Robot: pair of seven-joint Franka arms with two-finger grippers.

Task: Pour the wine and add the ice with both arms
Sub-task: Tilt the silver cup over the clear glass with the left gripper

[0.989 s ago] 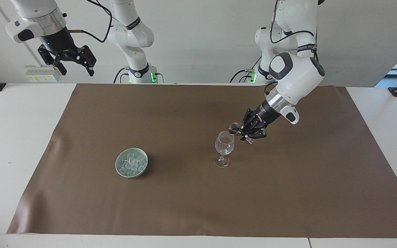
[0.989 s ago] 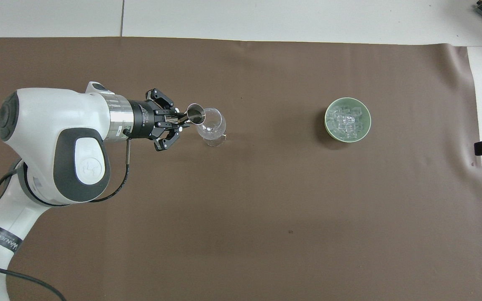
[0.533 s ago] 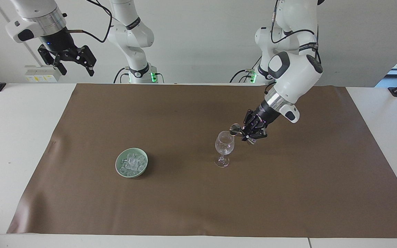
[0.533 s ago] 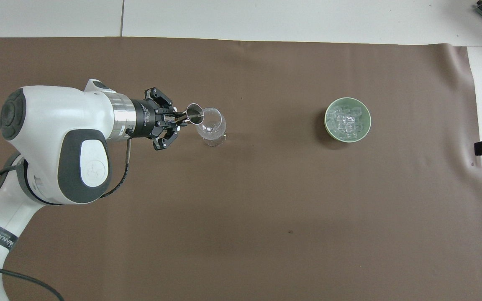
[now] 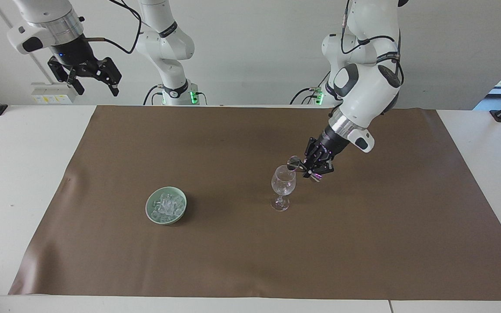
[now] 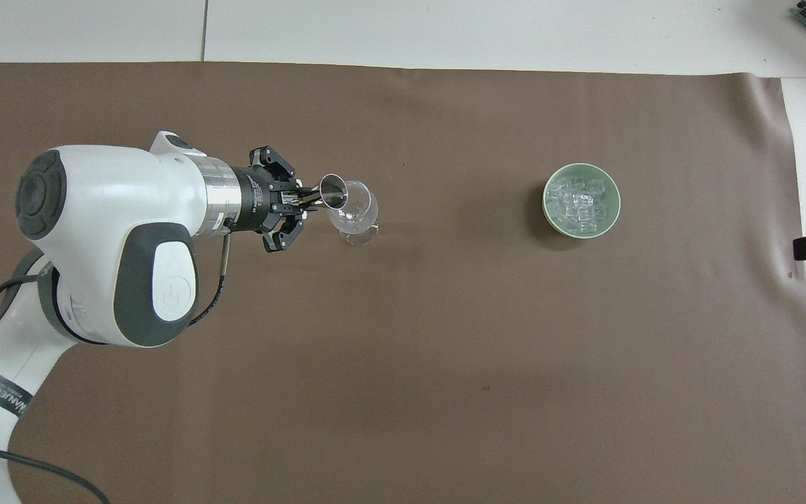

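Overhead view: the left gripper (image 6: 305, 203), clamped on a metal cup (image 6: 331, 192), tipped it toward three o'clock over the wine glass (image 6: 354, 210); the ice (image 6: 580, 201) lay in a green bowl (image 6: 550, 213) farther along three o'clock, toward the open, waiting right gripper (image 5: 88, 78).

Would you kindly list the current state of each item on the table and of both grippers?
Left gripper: shut on the metal cup.
Metal cup: tipped over the wine glass's rim.
Wine glass: upright on the brown mat.
Green bowl: upright, holding the ice.
Right gripper: open, raised, waiting.
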